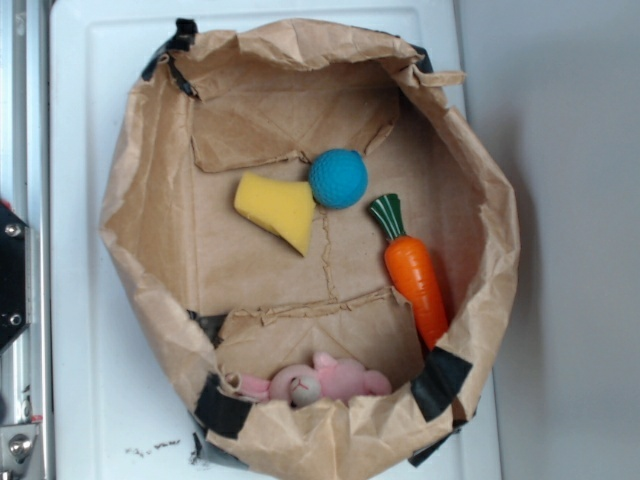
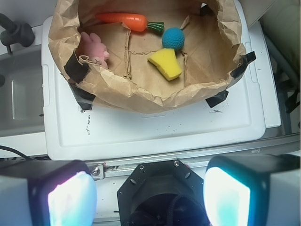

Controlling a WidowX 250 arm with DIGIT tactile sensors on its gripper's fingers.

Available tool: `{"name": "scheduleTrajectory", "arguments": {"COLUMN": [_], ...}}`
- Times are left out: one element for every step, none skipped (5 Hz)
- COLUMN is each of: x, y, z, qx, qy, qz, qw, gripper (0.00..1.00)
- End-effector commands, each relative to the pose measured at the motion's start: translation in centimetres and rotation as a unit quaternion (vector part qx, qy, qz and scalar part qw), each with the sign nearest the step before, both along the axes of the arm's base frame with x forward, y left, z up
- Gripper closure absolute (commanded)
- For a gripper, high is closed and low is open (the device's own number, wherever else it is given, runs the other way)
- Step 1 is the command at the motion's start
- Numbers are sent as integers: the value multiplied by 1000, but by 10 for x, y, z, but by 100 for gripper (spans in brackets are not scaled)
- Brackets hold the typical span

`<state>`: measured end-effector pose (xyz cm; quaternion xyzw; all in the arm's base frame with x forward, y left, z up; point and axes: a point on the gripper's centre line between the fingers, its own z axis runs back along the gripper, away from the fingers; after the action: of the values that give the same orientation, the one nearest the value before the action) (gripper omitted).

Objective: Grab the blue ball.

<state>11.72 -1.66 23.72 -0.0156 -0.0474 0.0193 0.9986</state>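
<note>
The blue ball (image 1: 338, 178) lies on the floor of a brown paper bag (image 1: 150, 180) with its sides rolled down, touching the wide end of a yellow foam wedge (image 1: 277, 209). An orange carrot toy (image 1: 415, 270) lies near the ball, and a pink plush toy (image 1: 320, 381) (partly hidden by the paper rim) sits well apart. The bag stands on a white worktop (image 2: 155, 132); the tool (image 2: 149, 197), its fingers (image 2: 70, 200) spread wide and empty, hangs outside the bag.

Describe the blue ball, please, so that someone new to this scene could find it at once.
Look inside the brown paper bag lying open on the white lid. Near the middle of its floor sits the blue ball, touching the yellow foam wedge, with the carrot toy close by. It is the only round, teal thing there.
</note>
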Motion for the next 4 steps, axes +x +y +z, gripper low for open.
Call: {"name": "scheduleTrajectory", "arguments": {"x": [0, 46, 46, 46], "y": [0, 6, 6, 6], "z": [0, 5, 5, 5], "qx": [0, -23, -23, -23], "qy": [0, -29, -29, -29], "qz": [0, -45, -45, -45], "qw": [1000, 998, 998, 998], "gripper": [0, 0, 0, 0]}}
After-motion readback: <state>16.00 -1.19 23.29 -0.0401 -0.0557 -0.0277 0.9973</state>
